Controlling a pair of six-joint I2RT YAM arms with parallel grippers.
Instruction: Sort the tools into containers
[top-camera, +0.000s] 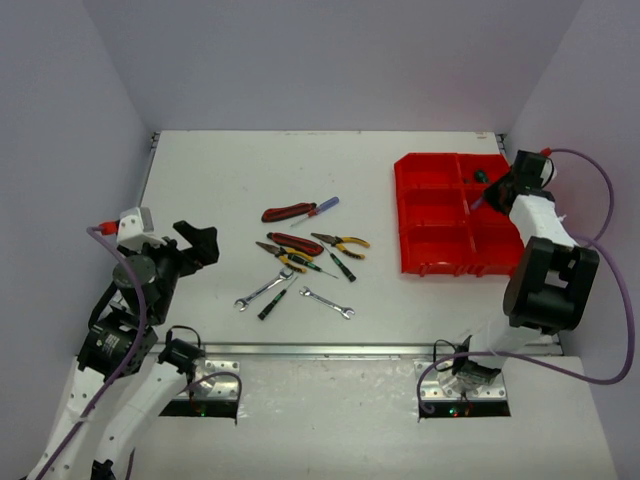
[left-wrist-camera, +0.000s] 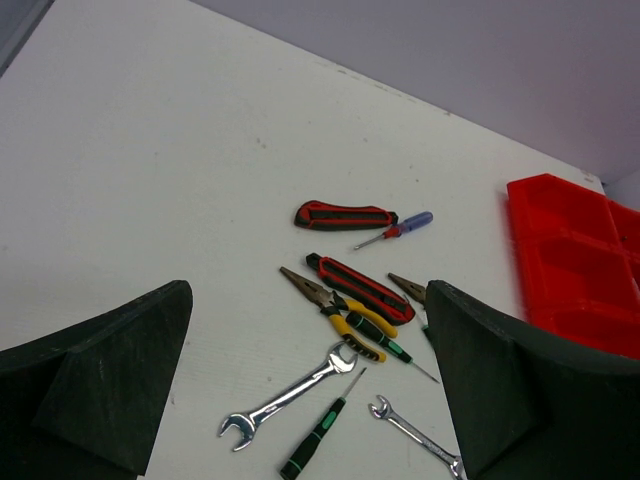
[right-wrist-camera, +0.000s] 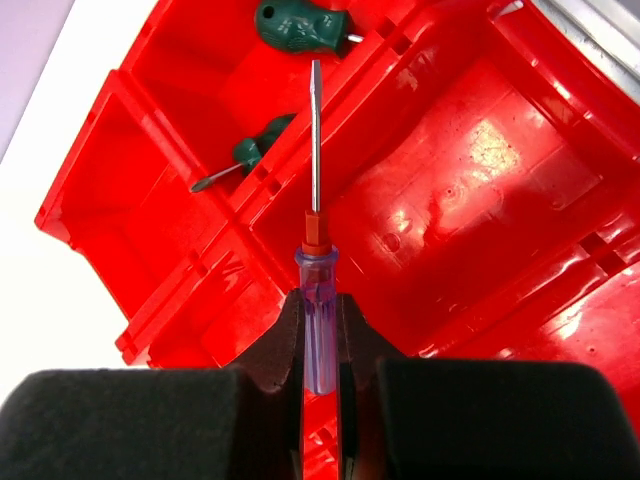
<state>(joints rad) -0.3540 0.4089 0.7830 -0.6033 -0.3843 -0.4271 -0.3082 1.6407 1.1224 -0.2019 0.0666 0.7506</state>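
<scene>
The red compartment tray (top-camera: 440, 215) stands at the right. My right gripper (top-camera: 492, 190) hovers over its far right part, shut on a clear blue-handled screwdriver (right-wrist-camera: 319, 330) whose tip points over a divider (right-wrist-camera: 330, 130). Two green-handled screwdrivers (right-wrist-camera: 298, 24) lie in a far compartment. My left gripper (top-camera: 200, 240) is open and empty, left of the tool pile. The pile holds two silver wrenches (left-wrist-camera: 290, 398), yellow-handled pliers (left-wrist-camera: 345, 320), red-black handled tools (left-wrist-camera: 345, 214), a blue screwdriver (left-wrist-camera: 397, 228) and green-black screwdrivers (left-wrist-camera: 315, 440).
White walls close in the table on three sides. A metal rail (top-camera: 330, 350) runs along the near edge. The right arm's purple cable (top-camera: 605, 200) loops past the tray's right side.
</scene>
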